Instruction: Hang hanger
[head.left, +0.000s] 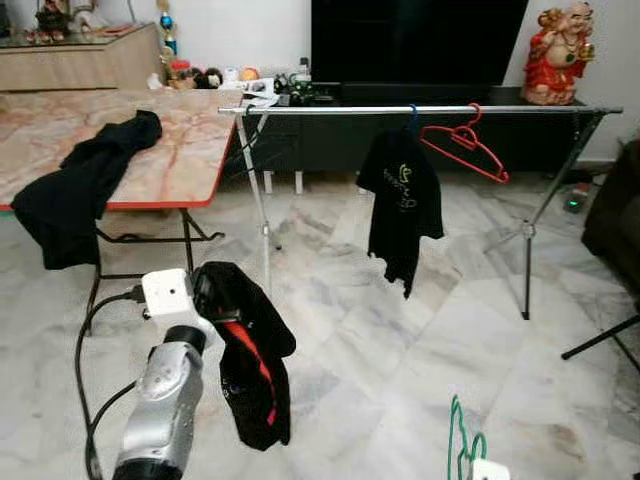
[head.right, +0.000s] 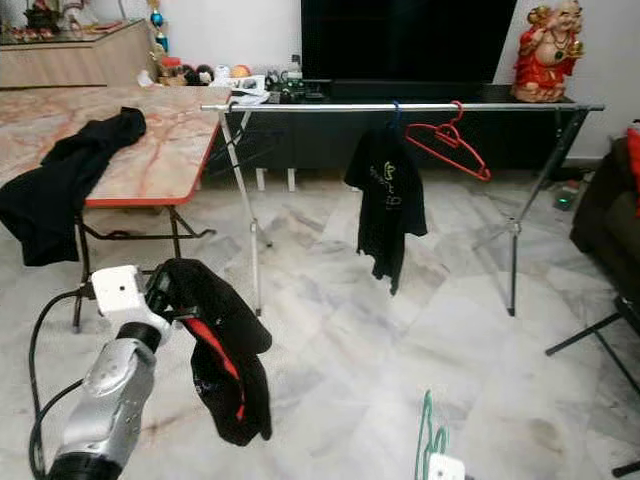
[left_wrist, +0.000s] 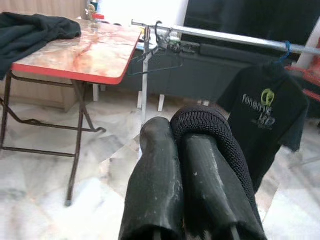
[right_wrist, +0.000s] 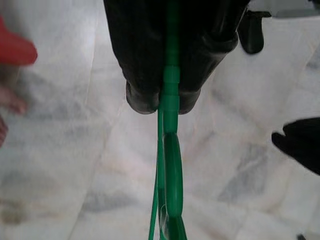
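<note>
A green hanger (right_wrist: 170, 150) is clamped between the two black fingers of the right claw (right_wrist: 169, 102), which is held low at the robot's right over the marble floor (head.left: 400, 330); the hanger's top is also seen at the lower edge of the head views. The left claw (left_wrist: 192, 145) is closed on a black garment with a red stripe (head.left: 250, 360), whose ribbed edge is pinched between the fingers while the rest hangs down below the raised left arm. Ahead, a metal drying rack (head.left: 420, 109) is stood across the floor, well apart from both claws. On its rail a black T-shirt with a green logo (head.left: 402, 200) is hung from a blue hanger, and just beside it a bare red hanger (head.left: 465, 145) is hooked, tilted. To the left of the rack a marble-patterned table (head.left: 170, 150) with a red edge is seen, and another black garment (head.left: 80, 190) is draped over its near edge. A red and gold statue (head.left: 557, 52) is placed on the dark cabinet behind the rack.
</note>
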